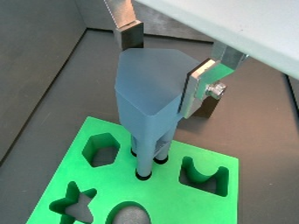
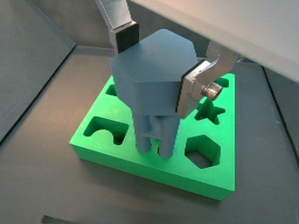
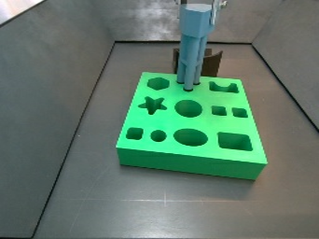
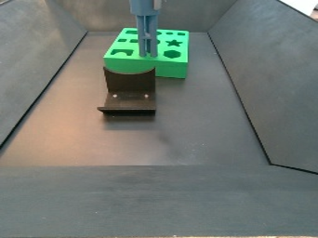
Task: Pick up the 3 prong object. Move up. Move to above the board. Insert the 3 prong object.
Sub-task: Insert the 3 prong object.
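The gripper [image 1: 166, 54] is hanging over the far part of the board [image 1: 70, 162], its 2 silver fingers [image 1: 128, 33] clamped on the blocky head of the 3 prong object [image 1: 152, 96]. In both wrist views the plates are pressing against opposite faces of that head, 1 on each side, and the same grip is showing from the other wrist camera [image 2: 162, 57], where the steel-blue piece [image 2: 155, 87] is standing upright between them.

The thin legs of the piece are reaching down to the board's top face; in a wrist view their tips are sitting at small dark holes in the green surface, between a hexagon cut-out and an arch-shaped cut-out. How deep the legs are going in, I cannot tell.

In a side view the piece [image 3: 192, 42] is rising straight up from the far edge region of the board [image 3: 187, 159], just behind a round hole and beside the hexagon cut-out. The gripper is barely showing at the top of that picture.

In a side view the fixture [image 4: 128, 93] is standing on the dark floor just in front of the board [image 4: 180, 63], with the piece [image 4: 147, 28] upright above the slab.
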